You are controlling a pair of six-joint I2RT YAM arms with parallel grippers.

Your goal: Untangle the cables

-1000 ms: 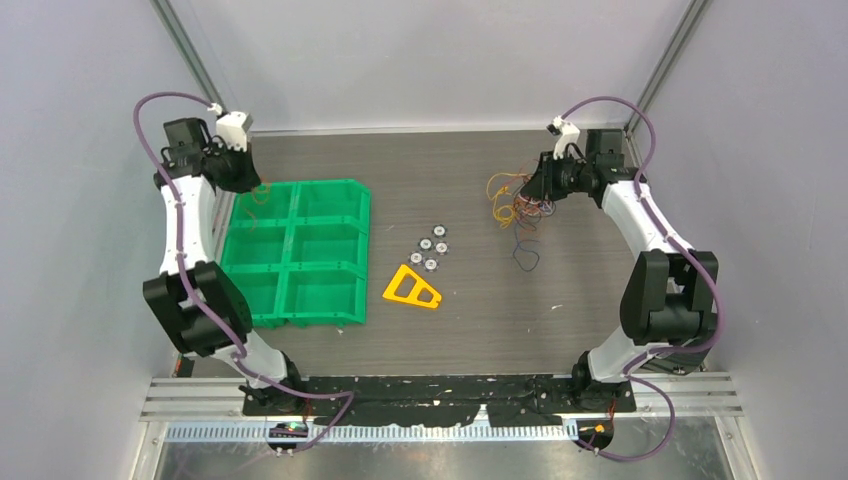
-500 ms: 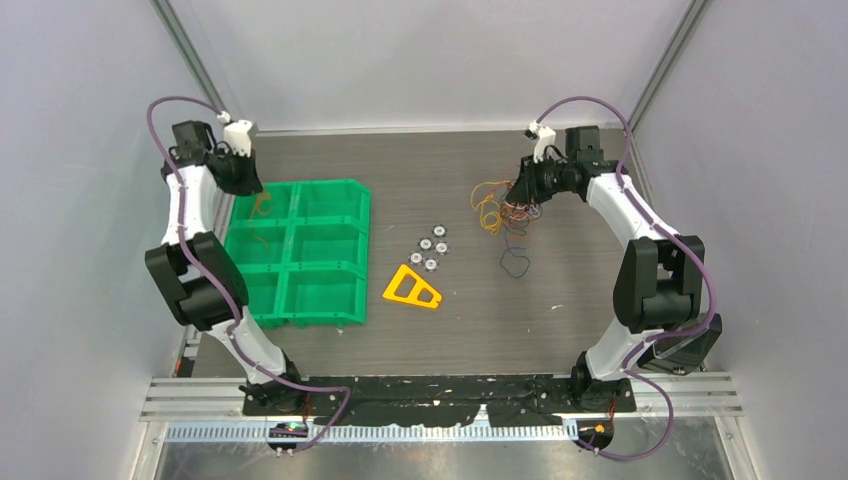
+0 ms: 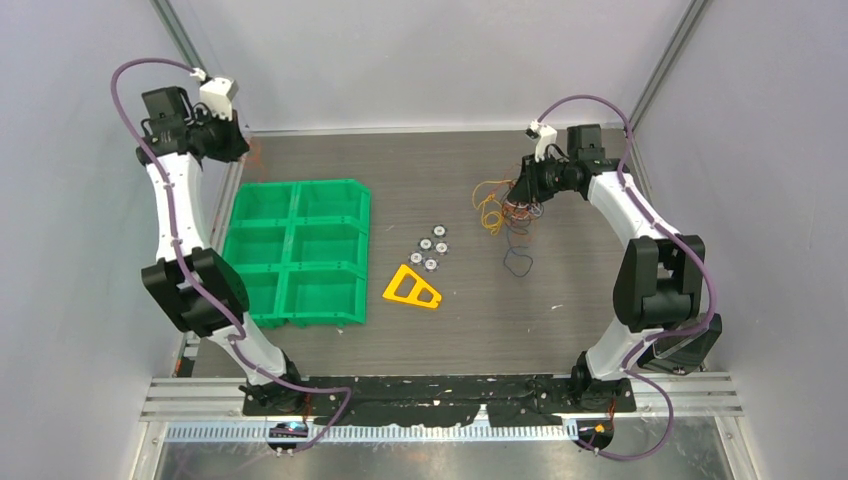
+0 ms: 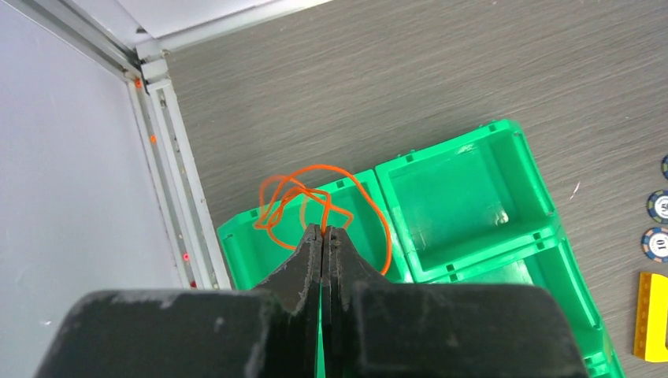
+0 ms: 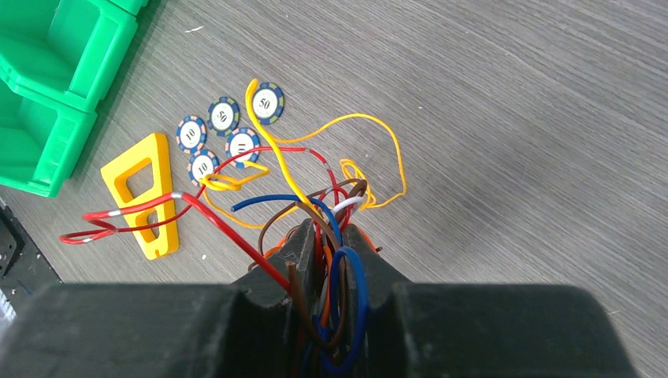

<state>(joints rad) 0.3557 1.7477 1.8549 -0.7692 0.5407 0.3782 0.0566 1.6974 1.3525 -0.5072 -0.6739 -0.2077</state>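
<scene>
Green six-compartment tray (image 3: 297, 252), five poker chips (image 3: 425, 243), yellow triangle (image 3: 405, 271) on dark wood-grain table (image 3: 450, 330)

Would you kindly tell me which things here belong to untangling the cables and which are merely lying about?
Part of the job:
- orange cable, pinched in the left gripper
- bundle of cables, gripped by the right gripper
- dark blue cable hanging from the bundle
- green bin tray

Lying about:
- poker chips
- yellow triangular piece

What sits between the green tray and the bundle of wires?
Five poker chips and a yellow plastic piece lie between tray and wires, clearest in the top view.
</scene>
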